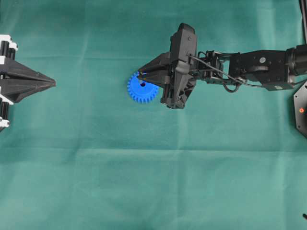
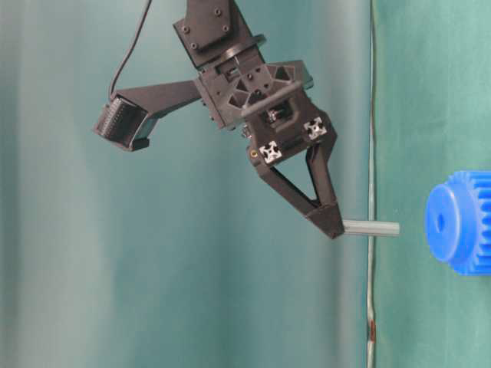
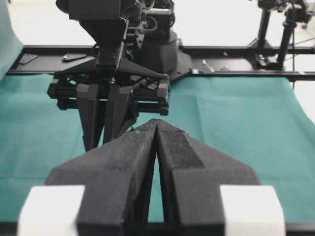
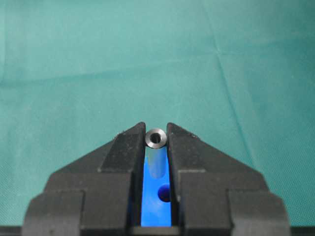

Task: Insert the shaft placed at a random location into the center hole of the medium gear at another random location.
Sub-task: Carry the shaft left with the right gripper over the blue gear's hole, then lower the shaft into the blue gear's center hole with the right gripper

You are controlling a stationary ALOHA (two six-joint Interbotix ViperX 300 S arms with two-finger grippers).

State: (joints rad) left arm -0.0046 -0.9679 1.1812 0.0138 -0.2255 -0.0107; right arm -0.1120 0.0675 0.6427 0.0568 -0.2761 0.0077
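A small silvery-grey shaft [image 4: 157, 153] sits clamped between the two black fingertips of the right gripper [image 4: 157, 140], its hollow end facing the wrist camera. The jaws stand only a shaft's width apart, closed on the pin. In the table-level view the shaft [image 2: 371, 228] sticks out sideways from the fingertip toward three o'clock, with clear space between its free end and the medium gear [image 2: 461, 222], which stands at the frame's three o'clock edge.

From overhead, the bright blue medium gear [image 1: 142, 89] lies flat on the green cloth [image 1: 144, 182], just left of centre, and the right gripper [image 1: 140, 73] hovers over the gear's twelve o'clock rim. The center hole [image 1: 142, 84] shows as a small dark dot on the gear's face, just at six o'clock from the fingertips. Through the gap between the fingers in the right wrist view, the blue gear face fills the slot below the shaft, and the center hole [image 4: 165, 192] shows at the shaft's five o'clock.

The right arm reaches in from three o'clock of the overhead view. At nine o'clock, well apart from the gear, the left gripper [image 1: 53, 83] rests with its fingertips together and nothing between them; its wrist camera shows the two pads [image 3: 140, 142] meeting at the tip.
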